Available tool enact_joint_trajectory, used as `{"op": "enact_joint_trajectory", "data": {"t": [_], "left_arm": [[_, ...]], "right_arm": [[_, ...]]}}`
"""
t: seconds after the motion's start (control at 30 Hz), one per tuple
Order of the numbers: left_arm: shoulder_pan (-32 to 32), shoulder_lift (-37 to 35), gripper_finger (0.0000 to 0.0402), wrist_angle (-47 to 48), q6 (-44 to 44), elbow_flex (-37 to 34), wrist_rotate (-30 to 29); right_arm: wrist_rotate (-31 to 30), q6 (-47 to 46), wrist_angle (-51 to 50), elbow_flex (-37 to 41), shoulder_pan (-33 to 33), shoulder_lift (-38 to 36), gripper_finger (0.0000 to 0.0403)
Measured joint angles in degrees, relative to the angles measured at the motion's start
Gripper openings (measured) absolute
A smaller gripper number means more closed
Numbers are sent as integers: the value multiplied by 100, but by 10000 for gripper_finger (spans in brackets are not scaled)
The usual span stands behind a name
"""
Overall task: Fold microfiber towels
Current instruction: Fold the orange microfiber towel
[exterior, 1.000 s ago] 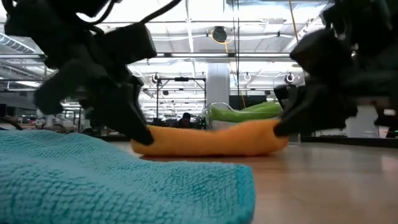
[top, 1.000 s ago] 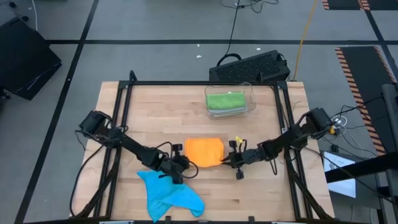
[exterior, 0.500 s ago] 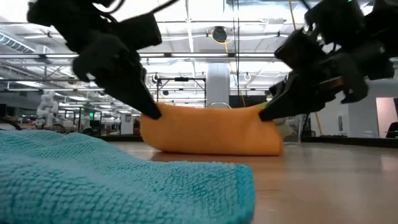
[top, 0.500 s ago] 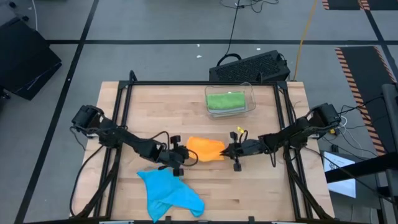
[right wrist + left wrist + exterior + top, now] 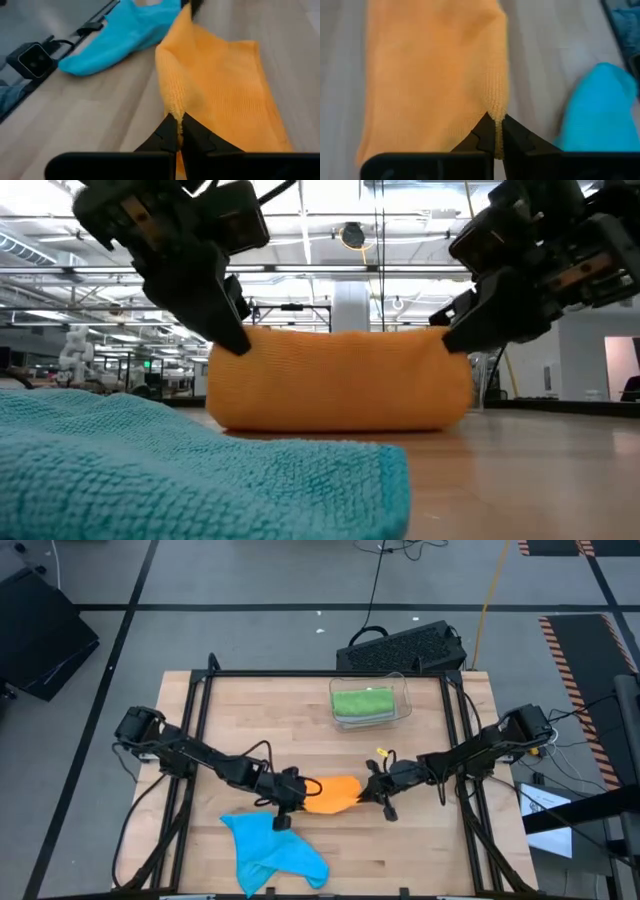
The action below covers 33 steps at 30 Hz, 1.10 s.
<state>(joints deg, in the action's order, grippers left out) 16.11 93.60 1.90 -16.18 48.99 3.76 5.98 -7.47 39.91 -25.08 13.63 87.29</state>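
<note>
1. We see the left gripper (image 5: 291,796) with its fingers (image 5: 487,134) pinched tight on one top corner of the orange towel (image 5: 330,794), near the middle of the counter (image 5: 260,720).
2. The right gripper (image 5: 368,792) has its fingers (image 5: 169,131) pinched on the opposite top corner, so the towel hangs between the two arms as a lifted sheet with its lower edge resting on the counter.
3. We judge the step in hand to be the fold of the orange towel: both corners are raised and the free edge is being carried over the part that lies on the wood.
4. The next move, as we read it, calls for both grippers to travel together at an even height, lay the held edge squarely onto the far edge, and only then let go; if one side leads, the fold will come out skewed.
5. To the left and front of the orange towel lies a crumpled blue towel (image 5: 272,852), near the counter's front edge and not yet folded; the left gripper hangs just above its nearest corner, and we cannot tell whether they touch.
6. Toward the back of the counter stands the clear plastic bin (image 5: 402,688). It holds a folded green towel (image 5: 362,703), lying flat inside; we cannot tell whether more cloths lie beneath it.
</note>
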Motion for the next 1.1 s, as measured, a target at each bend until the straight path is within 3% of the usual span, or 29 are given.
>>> {"op": "enact_joint_trajectory", "data": {"t": [0.27, 0.5, 0.67, 0.93, 1.1], "left_arm": [[-498, 31, 17, 605, -46, 0, -524], [-1078, 163, 8, 805, -51, -79, -541], [-1234, 192, 55, 707, -54, -116, -643], [-1215, 32, 149, 739, -29, 14, -1262], [-981, -254, 171, 525, 259, 114, -1967]], "right_arm": [[-169, -65, -156, 2, -646, 150, 4], [-144, -109, -471, -4, -1251, 146, 4], [-172, -152, -658, -2, -1401, 168, 11], [-967, -216, -683, 0, -1393, 170, 66], [-1038, -205, -903, 2, -1384, -55, 94]]}}
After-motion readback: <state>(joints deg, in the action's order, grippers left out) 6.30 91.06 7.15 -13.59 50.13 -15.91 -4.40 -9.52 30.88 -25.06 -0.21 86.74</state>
